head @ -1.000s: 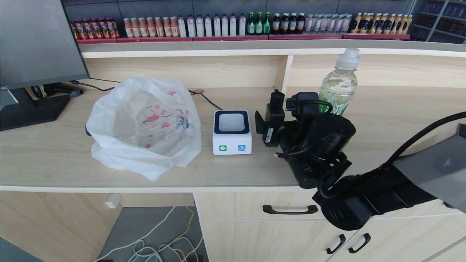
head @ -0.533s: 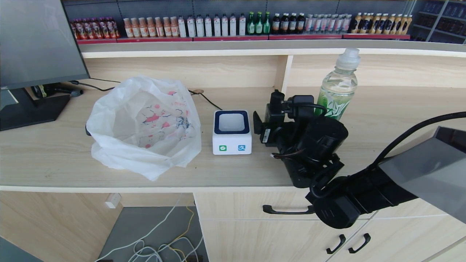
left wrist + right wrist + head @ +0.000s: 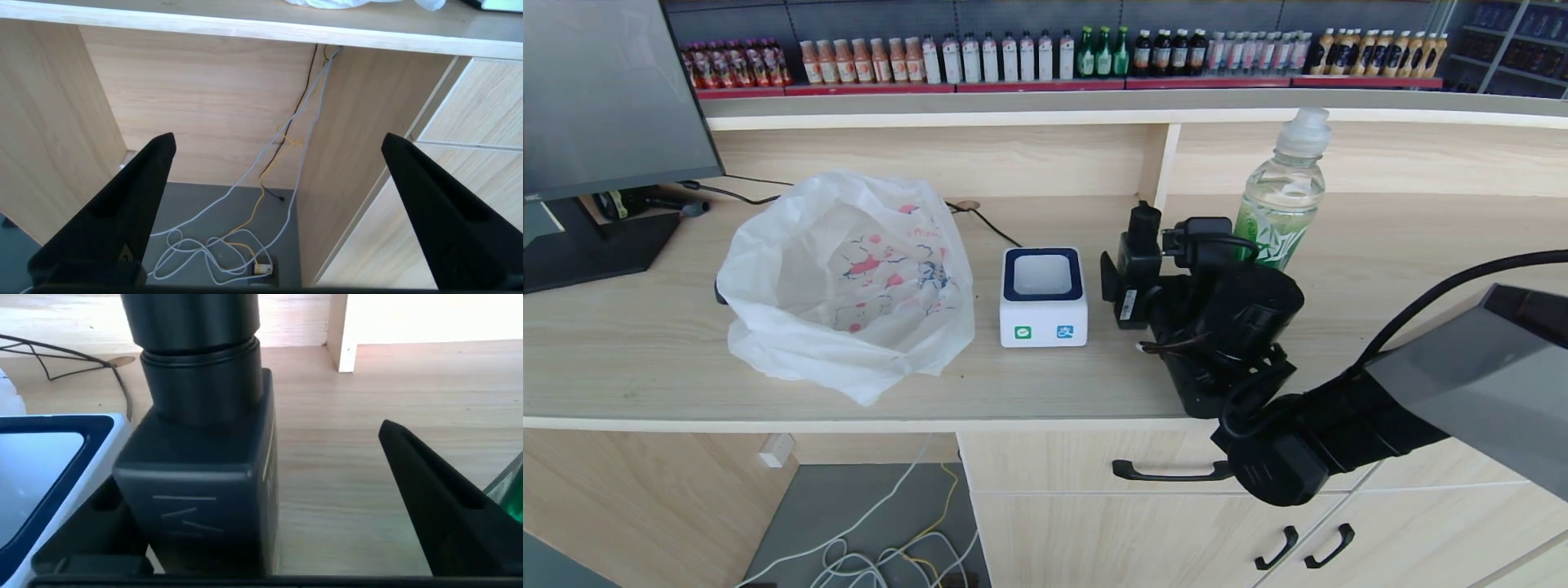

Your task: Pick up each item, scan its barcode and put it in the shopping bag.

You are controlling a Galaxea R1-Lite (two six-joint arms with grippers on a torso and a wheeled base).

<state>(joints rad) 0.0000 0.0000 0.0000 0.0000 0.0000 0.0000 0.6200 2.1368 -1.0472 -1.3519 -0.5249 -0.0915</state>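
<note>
Since half a second ago: small shift of right gripper [image 3: 1137, 269] away from scanner [image 3: 1043, 296], back to roughly the one-second-ago spot. No change to shopping bag [image 3: 849, 278], scanner or clear bottle [image 3: 1282, 196].

Right gripper low over counter [image 3: 645, 367], just right of scanner, fingers spread around dark bottle [image 3: 200, 482]. Square-shouldered body, round black cap, upright. One finger [image 3: 441, 506] plainly clear of dark bottle, bare counter between. Other side close against it, contact not discernible. Not clamped, so reading as open. Dark bottle's base out of sight, so cannot tell if resting on counter.

Left gripper [image 3: 278, 143] below counter edge, fingers wide apart, empty, facing the gap under the counter. Loose cables [image 3: 245, 237] on the floor there.

Shopping bag: white plastic, mouth open upward, on counter just left of scanner, red and blue print visible inside.

Clear bottle: green label, white cap, upright at back of counter, behind right arm, well apart from shopping bag.

Monitor [image 3: 605, 90] at far left of counter. Drinks shelf [image 3: 1045, 53] in background.
</note>
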